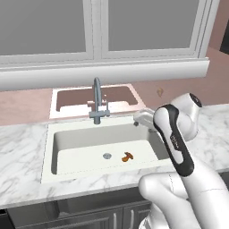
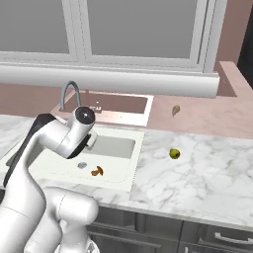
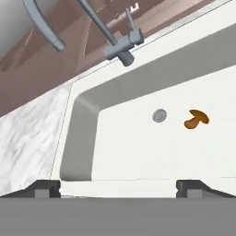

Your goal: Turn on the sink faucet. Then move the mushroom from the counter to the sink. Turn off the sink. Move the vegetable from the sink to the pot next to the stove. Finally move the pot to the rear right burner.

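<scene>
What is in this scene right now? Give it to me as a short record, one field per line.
sink: white basin set in a marble counter
mushroom: brown, lying on the sink floor, just beside the drain
faucet: grey, at the back rim of the sink; no water visible
hand: open, holding nothing, above the sink's near rim, apart from the mushroom
other item: small green fruit or vegetable on the counter right of the sink
</scene>
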You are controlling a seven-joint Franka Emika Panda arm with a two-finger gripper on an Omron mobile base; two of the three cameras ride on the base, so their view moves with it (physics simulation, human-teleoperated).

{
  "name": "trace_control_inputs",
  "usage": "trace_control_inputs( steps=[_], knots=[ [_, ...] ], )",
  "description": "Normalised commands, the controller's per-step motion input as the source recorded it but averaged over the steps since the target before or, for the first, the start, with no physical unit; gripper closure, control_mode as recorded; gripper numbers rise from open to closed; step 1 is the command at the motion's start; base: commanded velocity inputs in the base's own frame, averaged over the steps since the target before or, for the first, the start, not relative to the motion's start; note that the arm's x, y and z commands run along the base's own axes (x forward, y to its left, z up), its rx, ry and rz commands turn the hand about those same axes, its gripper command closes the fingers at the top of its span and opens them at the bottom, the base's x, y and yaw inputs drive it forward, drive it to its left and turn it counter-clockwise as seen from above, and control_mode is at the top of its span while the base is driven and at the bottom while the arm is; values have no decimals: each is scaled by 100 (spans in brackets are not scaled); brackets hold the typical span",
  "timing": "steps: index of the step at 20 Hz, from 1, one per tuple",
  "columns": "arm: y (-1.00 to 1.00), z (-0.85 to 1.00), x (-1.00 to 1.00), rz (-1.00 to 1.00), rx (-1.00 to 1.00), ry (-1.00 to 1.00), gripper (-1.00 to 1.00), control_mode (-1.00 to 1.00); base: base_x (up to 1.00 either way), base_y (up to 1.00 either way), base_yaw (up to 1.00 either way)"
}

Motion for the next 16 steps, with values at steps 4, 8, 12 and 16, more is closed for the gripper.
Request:
trace_control_inputs(
  steps=[4, 8, 12, 16],
  knots=[
    [-1, -35, 1, -4, -13, 7, -100, -100, 0, 0, 0],
    [0, -35, 23, 0, -14, 10, -100, -100, 0, 0, 0],
    [-2, -42, 33, 4, -15, 10, -100, -100, 0, 0, 0],
    [-7, -43, 31, 7, -14, 14, -100, -100, 0, 0, 0]
  ],
)
